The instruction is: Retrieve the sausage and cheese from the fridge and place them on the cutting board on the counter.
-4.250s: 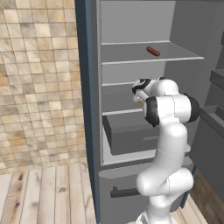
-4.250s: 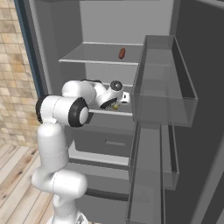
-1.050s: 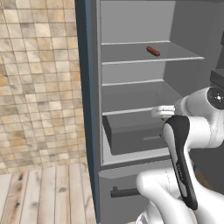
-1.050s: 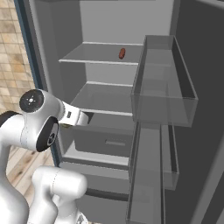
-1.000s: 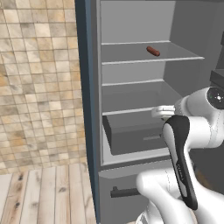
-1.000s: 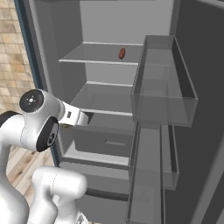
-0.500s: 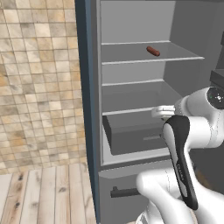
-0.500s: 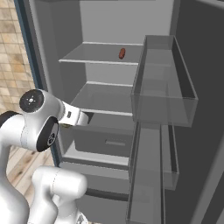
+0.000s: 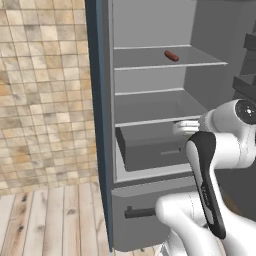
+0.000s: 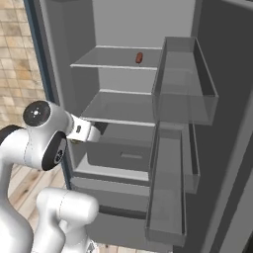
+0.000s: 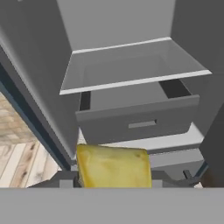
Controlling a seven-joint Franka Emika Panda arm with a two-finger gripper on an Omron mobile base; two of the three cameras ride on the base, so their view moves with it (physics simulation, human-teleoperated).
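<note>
- On your far left in the left base view stands the tan and beige tiled wall (image 9: 45,90), with the pale wooden plank floor (image 9: 45,220) below it.
- Next comes the tall grey fridge (image 9: 150,30), its door swung open and its grey shelves on show.
- Look at the top shelf: the short dark reddish-brown sausage (image 9: 171,55) lies there alone, well apart from your arm; the right base view has it too (image 10: 139,58).
- Below the shelves, the grey lower drawer (image 11: 138,120) sits pushed in.
- Your gripper (image 11: 114,183) hangs in front of the fridge at about drawer height, its two dark tips hugging the small pale yellow block of cheese (image 11: 114,167), so the cheese is in your grasp, out of the fridge.
- On the right, the clear door bins (image 10: 185,84) are stacked on the open door.
</note>
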